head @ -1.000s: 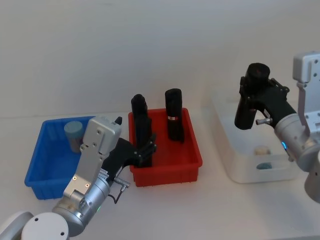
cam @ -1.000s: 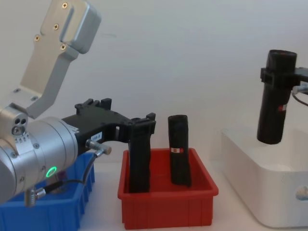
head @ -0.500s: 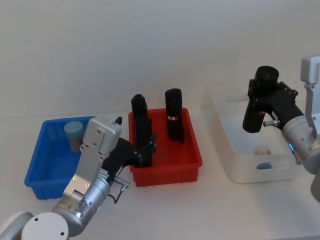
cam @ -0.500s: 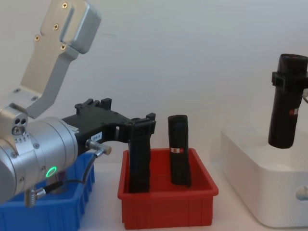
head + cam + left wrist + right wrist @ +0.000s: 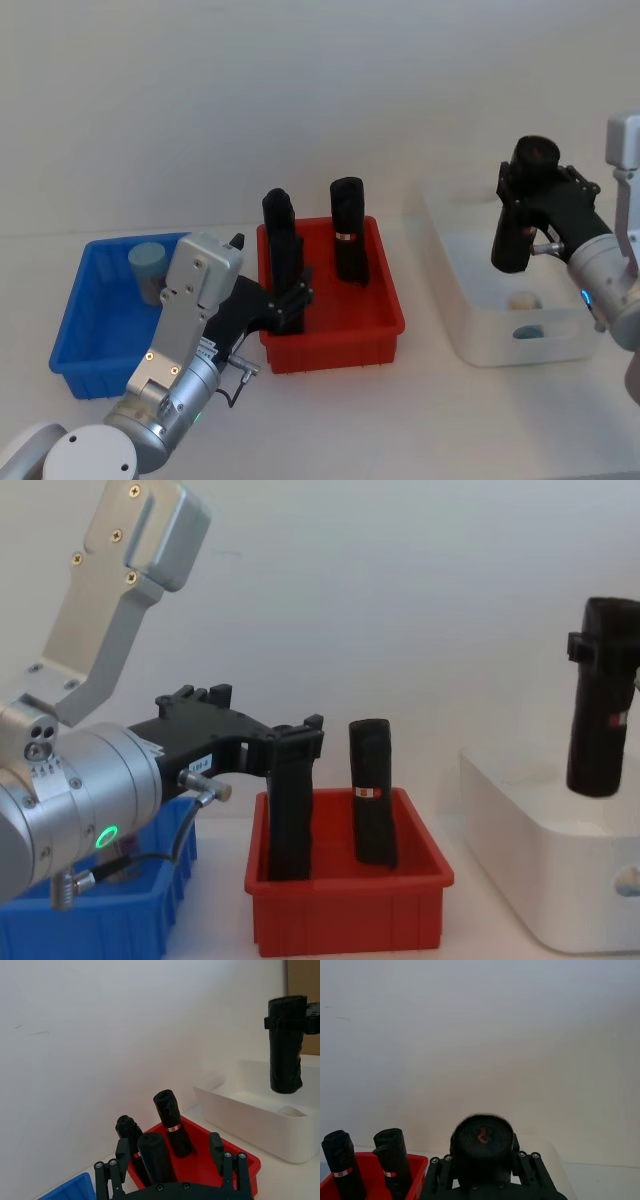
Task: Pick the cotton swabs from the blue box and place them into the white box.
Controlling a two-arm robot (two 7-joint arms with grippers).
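One cotton swabs jar [image 5: 148, 270] with a pale blue-grey lid stands in the far corner of the blue box [image 5: 80, 340]. My left gripper [image 5: 292, 298] is open at the left side of the red bin, its fingers flanking a black roll [image 5: 156, 1159]. My right gripper [image 5: 520, 215] hangs over the white box [image 5: 470, 345], shut on another upright black roll [image 5: 600, 715]. Two small pale items, one cream [image 5: 522, 299] and one blue-grey [image 5: 529, 331], lie inside the white box.
A red bin [image 5: 335, 345] sits between the blue and white boxes with three tall black rolls standing in it, two of them [image 5: 348, 242] at its back. Bare white table lies in front of all three containers.
My right gripper has carried its black roll rightward and slightly down over the white box. The left arm and the jar in the blue box have not moved.
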